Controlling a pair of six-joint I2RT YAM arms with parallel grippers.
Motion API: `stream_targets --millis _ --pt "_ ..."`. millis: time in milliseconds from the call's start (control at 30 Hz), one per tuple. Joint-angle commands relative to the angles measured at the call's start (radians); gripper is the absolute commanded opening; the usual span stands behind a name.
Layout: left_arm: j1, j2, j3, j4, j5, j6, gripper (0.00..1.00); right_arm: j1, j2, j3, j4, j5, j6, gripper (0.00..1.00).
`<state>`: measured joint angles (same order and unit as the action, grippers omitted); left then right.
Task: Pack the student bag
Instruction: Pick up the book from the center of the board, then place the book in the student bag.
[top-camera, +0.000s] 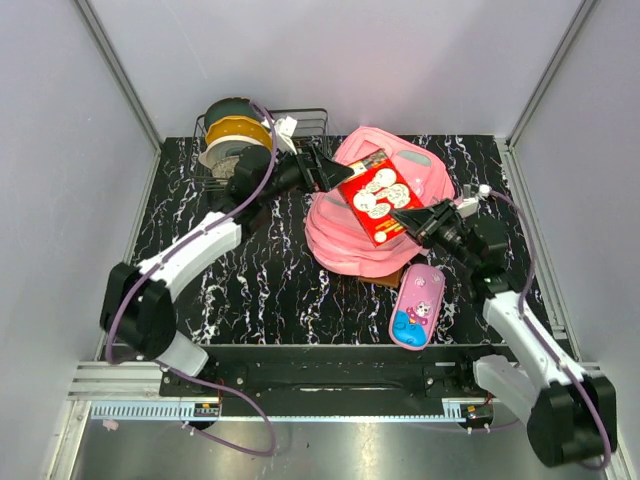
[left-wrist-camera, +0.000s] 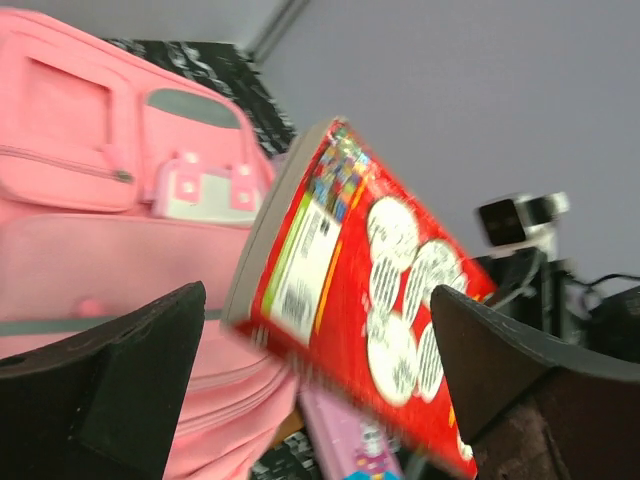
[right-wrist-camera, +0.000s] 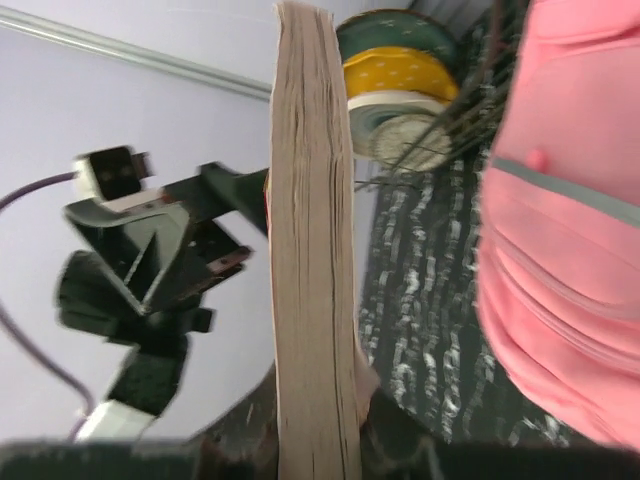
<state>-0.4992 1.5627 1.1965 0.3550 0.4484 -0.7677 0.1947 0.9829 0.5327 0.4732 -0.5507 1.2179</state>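
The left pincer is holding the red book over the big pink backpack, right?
No, the right pincer holds the red paperback book with white cartoon pictures over the big soft pink fabric backpack; the top view shows it, with the left pincer open.

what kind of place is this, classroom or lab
Probably a robot lab cell, not a classroom: plain grey panel walls in metal framing enclose a black marbled tabletop, with a left arm and right arm bolted at its near edge.

- Red softcover book (top-camera: 376, 198) with white cartoon faces, tilted, above the pink backpack.
- Small pink zippered pencil case (top-camera: 418, 306), near edge, right.
- Wire rack (top-camera: 318, 118) of green, yellow and white dishes (top-camera: 238, 133), far-left corner.
- Black white-veined table (top-camera: 260, 290).
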Motion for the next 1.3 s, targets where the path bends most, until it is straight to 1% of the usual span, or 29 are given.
stream_targets --millis 0,33,67,100,133,167,200,233,267,300,400,467,600,700,733,833,967,1033,1133,1200,1267 --pt "-0.007 -0.190 -0.006 -0.226 -0.181 0.384 0.99 0.002 -0.199 0.104 -0.429 0.321 -0.198 0.00" --pt "-0.007 -0.202 -0.023 -0.232 -0.178 0.421 0.99 0.003 -0.226 0.119 -0.515 0.448 -0.216 0.00" --pt "-0.007 -0.207 -0.026 -0.264 -0.096 0.470 0.99 0.002 -0.259 0.156 -0.586 0.510 -0.242 0.00" --pt "-0.010 -0.196 -0.003 -0.312 -0.027 0.604 0.99 0.002 -0.268 0.179 -0.717 0.576 -0.256 0.00" --pt "-0.018 -0.184 0.027 -0.441 0.040 0.661 0.99 0.002 -0.274 0.197 -0.764 0.671 -0.274 0.00" --pt "-0.031 -0.147 0.085 -0.497 0.091 0.759 0.99 0.002 -0.279 0.234 -0.806 0.711 -0.302 0.00" --pt "-0.038 -0.124 0.110 -0.546 0.149 0.831 0.99 0.002 -0.279 0.251 -0.873 0.748 -0.313 0.00" --pt "-0.045 -0.101 0.135 -0.636 0.198 0.882 0.99 0.002 -0.277 0.266 -0.898 0.799 -0.323 0.00" --pt "-0.071 -0.067 0.156 -0.663 0.191 0.956 0.99 0.003 -0.270 0.292 -0.932 0.819 -0.352 0.00" --pt "-0.088 -0.059 0.149 -0.669 0.181 0.990 0.99 0.002 -0.263 0.308 -0.952 0.834 -0.365 0.00" --pt "-0.163 -0.036 0.117 -0.650 0.109 1.062 0.99 0.002 -0.257 0.355 -1.021 0.899 -0.383 0.00" --pt "-0.212 -0.006 0.112 -0.636 0.124 1.099 0.99 0.002 -0.273 0.362 -1.038 0.923 -0.396 0.00" --pt "-0.286 0.063 0.149 -0.665 0.119 1.119 0.99 0.002 -0.302 0.363 -1.050 0.945 -0.402 0.00" --pt "-0.334 0.097 0.146 -0.656 0.064 1.150 0.99 0.002 -0.316 0.371 -1.058 0.943 -0.403 0.00" --pt "-0.358 0.112 0.149 -0.653 0.014 1.157 0.99 0.002 -0.320 0.372 -1.056 0.940 -0.403 0.00" --pt "-0.390 0.138 0.140 -0.622 -0.068 1.177 0.99 0.003 -0.322 0.372 -1.055 0.934 -0.402 0.00" --pt "-0.400 0.171 0.137 -0.602 -0.166 1.179 0.98 0.003 -0.319 0.369 -1.055 0.913 -0.394 0.00" --pt "-0.401 0.186 0.141 -0.599 -0.203 1.179 0.92 0.002 -0.316 0.369 -1.055 0.907 -0.390 0.00" --pt "-0.410 0.230 0.175 -0.616 -0.270 1.189 0.77 0.003 -0.319 0.368 -1.055 0.894 -0.390 0.00" --pt "-0.420 0.285 0.222 -0.668 -0.318 1.214 0.74 0.002 -0.320 0.363 -1.055 0.890 -0.390 0.00" --pt "-0.430 0.319 0.242 -0.698 -0.335 1.243 0.70 0.002 -0.323 0.359 -1.052 0.890 -0.388 0.00"
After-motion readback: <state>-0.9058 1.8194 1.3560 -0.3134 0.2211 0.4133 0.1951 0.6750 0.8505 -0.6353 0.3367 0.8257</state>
